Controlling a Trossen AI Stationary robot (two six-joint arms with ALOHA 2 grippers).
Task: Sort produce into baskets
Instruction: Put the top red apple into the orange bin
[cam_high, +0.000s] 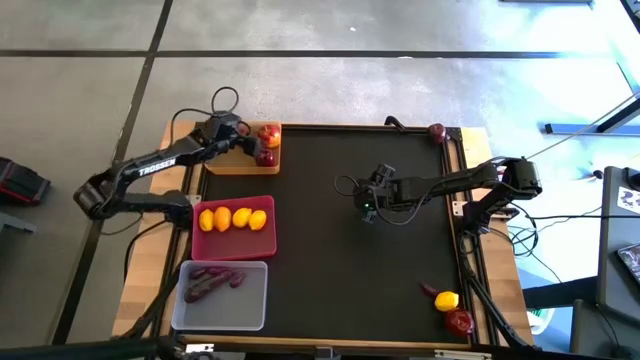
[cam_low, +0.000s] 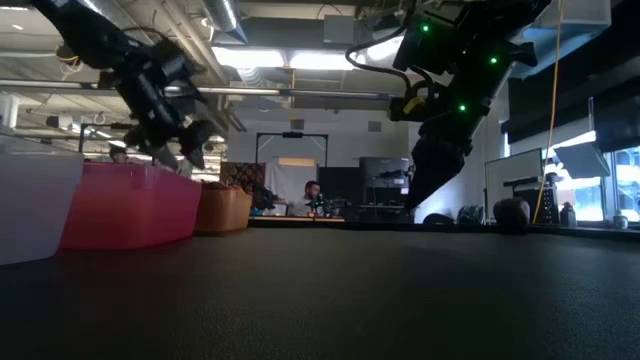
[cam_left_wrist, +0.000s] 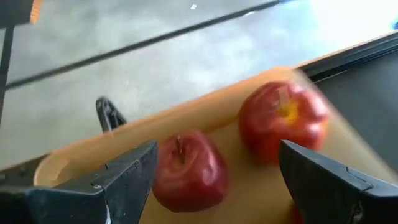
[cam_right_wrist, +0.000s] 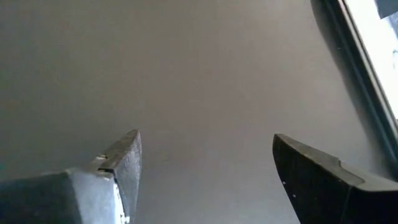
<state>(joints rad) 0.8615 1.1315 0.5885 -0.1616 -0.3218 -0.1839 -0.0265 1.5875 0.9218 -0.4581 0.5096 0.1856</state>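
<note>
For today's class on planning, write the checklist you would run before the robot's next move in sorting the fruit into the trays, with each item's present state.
1. Left pincer open and empty above the wooden tray: ok.
2. Right pincer open, empty, over bare mat: ok.
3. Apples lie in the wooden tray: ok.
4. Lemons alone in the pink tray: ok.
5. Table cleared: not ok; a loose apple sits at the far right corner, a lemon and another apple near right.
6. Clear tray holds only roots: ok.

Dark-red round apples (cam_high: 267, 134) with yellowish patches sit in the tan wood-coloured tray (cam_high: 236, 162). Yellow oval lemons (cam_high: 232, 218) fill the magenta-pink tray (cam_high: 262, 243), dark-purple roots (cam_high: 212, 283) the translucent greyish-white tray (cam_high: 250, 305). Black matte surface (cam_high: 330, 250), wood-coloured rim.
</note>
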